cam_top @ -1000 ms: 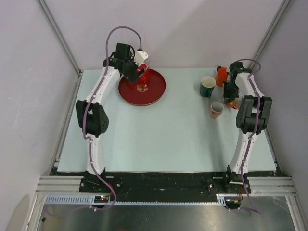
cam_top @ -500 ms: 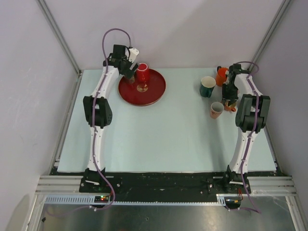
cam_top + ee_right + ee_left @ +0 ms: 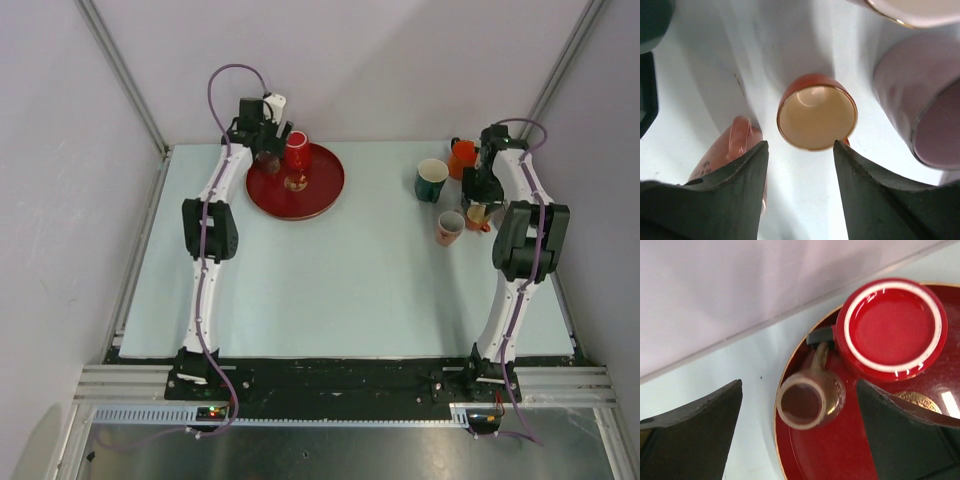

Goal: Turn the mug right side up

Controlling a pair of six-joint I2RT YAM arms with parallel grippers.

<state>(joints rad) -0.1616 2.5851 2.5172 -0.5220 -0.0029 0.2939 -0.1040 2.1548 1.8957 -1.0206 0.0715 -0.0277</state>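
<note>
**Orange mug**: small, cream inside, gold line at the rim. Upright on the table, mouth facing the right wrist camera. Far right part of the table, just right of the pink mug and near the green mug.

**Right gripper**: directly over the orange mug, pointing down. Jaws parted, nothing pinched. In the wrist view, mug centred just past the two fingertips, one tip on each side of its near rim. Contact between tips and mug: cannot tell.

**Neighbours in the right wrist view:** pink mug at the right edge. Another pale, gold-rimmed vessel at the top right, cut off by the frame. Green mug at the top left corner.

**Red mug**: on the far side of the red tray, far left part of the table. A white ring around a flat red disc faces up. Whether mouth or base: cannot tell. Dark handle pointing left.

**Brown cup**: small, glossy, on the tray just beside the red mug.

**Left gripper**: above the tray's far left edge, jaws spread wide, holding nothing. Brown cup between the two fingers in the wrist view, red mug up and to the right of them.
</note>
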